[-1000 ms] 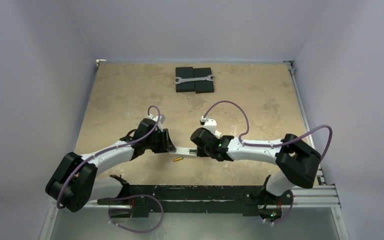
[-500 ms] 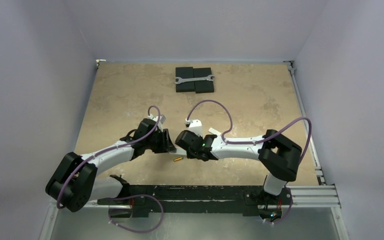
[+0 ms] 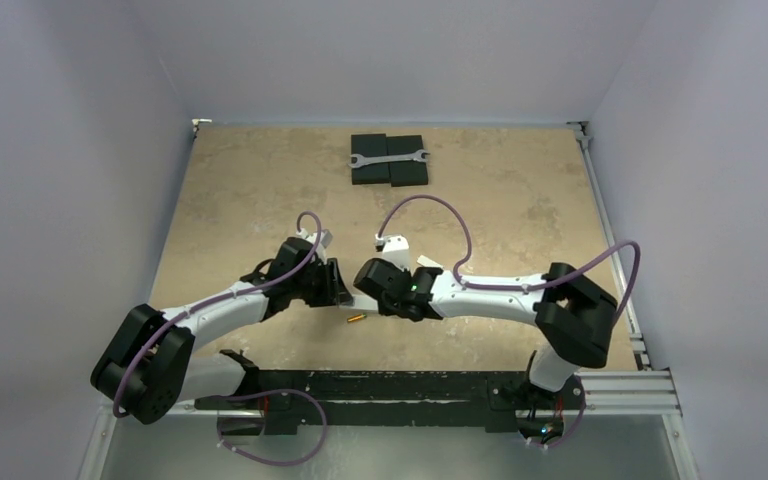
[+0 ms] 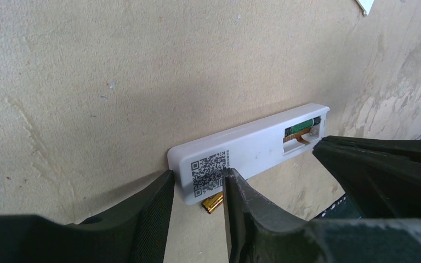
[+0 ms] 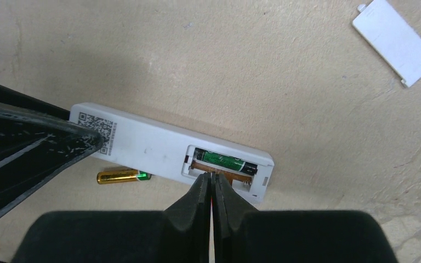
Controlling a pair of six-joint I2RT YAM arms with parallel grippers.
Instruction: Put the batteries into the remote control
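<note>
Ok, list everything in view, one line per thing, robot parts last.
remote control: one, white, back facing up between the two grippers, battery bay open
green battery: one, dark green, lying in the open bay
gold battery: one, gold, loose on the table beside the remote control
cover piece: one, white, flat on the table, apart from the remote control
wrench: one, silver, on the black pads
black pads: apparently two, black, side by side near the table's far edge
table: one, tan
left gripper: one, black, partly open at the remote control's end
right gripper: one, black, shut, tips at the bay
</note>
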